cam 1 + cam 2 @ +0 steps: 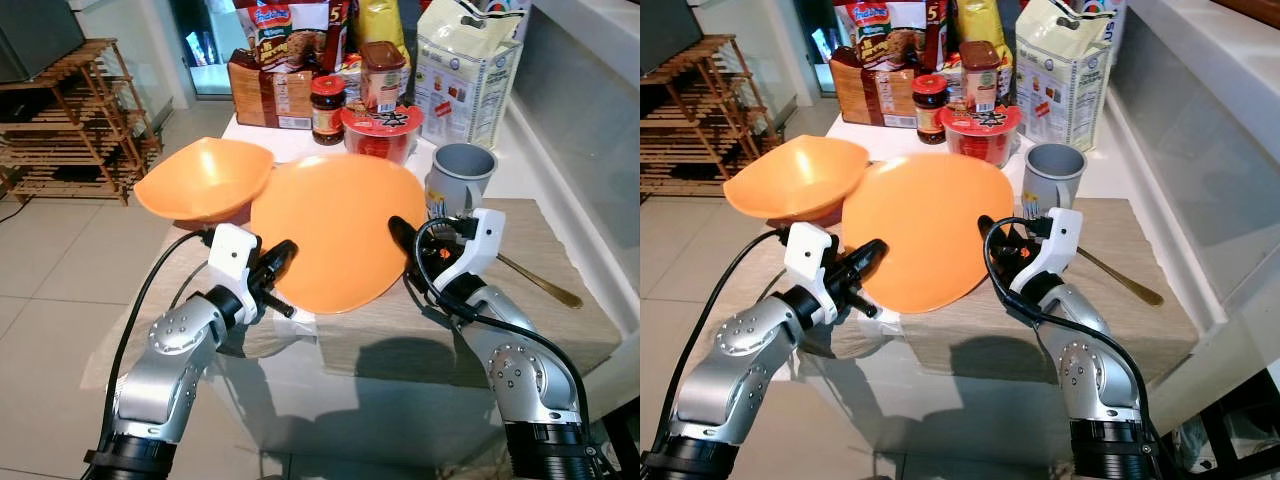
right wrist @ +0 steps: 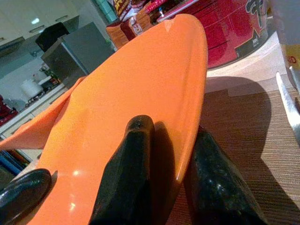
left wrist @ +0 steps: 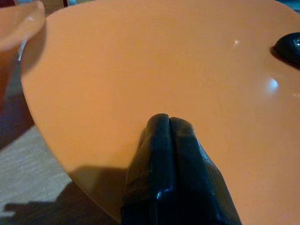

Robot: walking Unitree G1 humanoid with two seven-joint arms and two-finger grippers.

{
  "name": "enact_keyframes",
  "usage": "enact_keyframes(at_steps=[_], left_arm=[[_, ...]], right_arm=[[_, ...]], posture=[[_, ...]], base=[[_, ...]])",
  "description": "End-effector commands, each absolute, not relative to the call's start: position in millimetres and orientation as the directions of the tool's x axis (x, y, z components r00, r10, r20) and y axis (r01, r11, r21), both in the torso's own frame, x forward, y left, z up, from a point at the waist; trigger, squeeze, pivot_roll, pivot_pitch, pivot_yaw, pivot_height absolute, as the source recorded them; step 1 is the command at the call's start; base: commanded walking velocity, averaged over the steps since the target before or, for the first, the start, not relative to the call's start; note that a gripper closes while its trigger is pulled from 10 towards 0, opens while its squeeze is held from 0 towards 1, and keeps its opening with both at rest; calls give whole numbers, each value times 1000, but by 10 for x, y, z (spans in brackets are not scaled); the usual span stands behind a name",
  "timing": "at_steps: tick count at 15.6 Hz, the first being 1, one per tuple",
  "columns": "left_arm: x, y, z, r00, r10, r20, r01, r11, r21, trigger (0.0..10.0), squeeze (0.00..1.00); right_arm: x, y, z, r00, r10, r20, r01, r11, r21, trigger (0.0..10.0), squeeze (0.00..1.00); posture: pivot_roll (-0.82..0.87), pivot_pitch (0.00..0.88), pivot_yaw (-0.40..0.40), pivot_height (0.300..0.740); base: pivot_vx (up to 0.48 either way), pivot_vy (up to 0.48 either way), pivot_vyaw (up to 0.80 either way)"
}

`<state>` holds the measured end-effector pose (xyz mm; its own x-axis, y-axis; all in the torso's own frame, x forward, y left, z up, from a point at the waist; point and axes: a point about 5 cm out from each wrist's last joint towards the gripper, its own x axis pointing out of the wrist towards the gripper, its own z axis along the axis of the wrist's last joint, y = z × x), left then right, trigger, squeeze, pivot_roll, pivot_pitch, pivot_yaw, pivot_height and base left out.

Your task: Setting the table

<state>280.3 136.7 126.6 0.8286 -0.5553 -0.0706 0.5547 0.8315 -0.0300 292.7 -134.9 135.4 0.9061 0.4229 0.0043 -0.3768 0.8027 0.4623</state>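
Note:
I hold a large orange plate [image 1: 335, 230] tilted above the brown placemat [image 1: 540, 325]. At the plate's right rim my right gripper [image 2: 168, 126] is shut, one finger on the top face and one underneath. My left gripper [image 1: 283, 258] is at the plate's left rim. Its two fingers [image 3: 169, 140] are pressed together and lie on the plate's upper face. An orange bowl [image 1: 205, 180] sits just left of the plate, its rim close to the plate's edge. A grey mug [image 1: 460, 175] and a metal fork [image 1: 540, 282] stand on the placemat to the right.
Behind the plate are a red noodle cup [image 1: 382, 130], two jars [image 1: 327, 108], food packets and a white bag [image 1: 465, 70] on the white table. A wooden rack [image 1: 70, 110] stands on the tiled floor at the left. A white counter runs along the right.

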Motion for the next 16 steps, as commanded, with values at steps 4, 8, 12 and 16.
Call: enact_keyframes(at_steps=[4, 8, 12, 16], left_arm=[[2809, 1357, 1360, 828, -559, -46, 559, 829, 1, 10000, 0], [2805, 1325, 1390, 820, -571, -39, 571, 821, 4, 10000, 0], [2815, 1320, 1403, 817, -575, -36, 575, 818, 4, 10000, 0], [2828, 1314, 1416, 813, -581, -38, 582, 813, 12, 10000, 0]], right_arm=[[2880, -1555, 1120, 933, 343, -104, -270, 863, 426, 0, 0], [2853, -1632, 1058, 934, 333, -127, -259, 880, 399, 0, 0], [2828, -1816, 1003, 948, 276, -156, -208, 912, 353, 0, 0], [2824, -1901, 978, 957, 244, -157, -180, 924, 337, 0, 0]], posture=[[-69, 0, 90, 740], [-70, 0, 93, 740], [-77, 0, 99, 740], [-82, 0, 107, 740]], base=[[0, 0, 0], [0, 0, 0], [0, 0, 0], [0, 0, 0]])
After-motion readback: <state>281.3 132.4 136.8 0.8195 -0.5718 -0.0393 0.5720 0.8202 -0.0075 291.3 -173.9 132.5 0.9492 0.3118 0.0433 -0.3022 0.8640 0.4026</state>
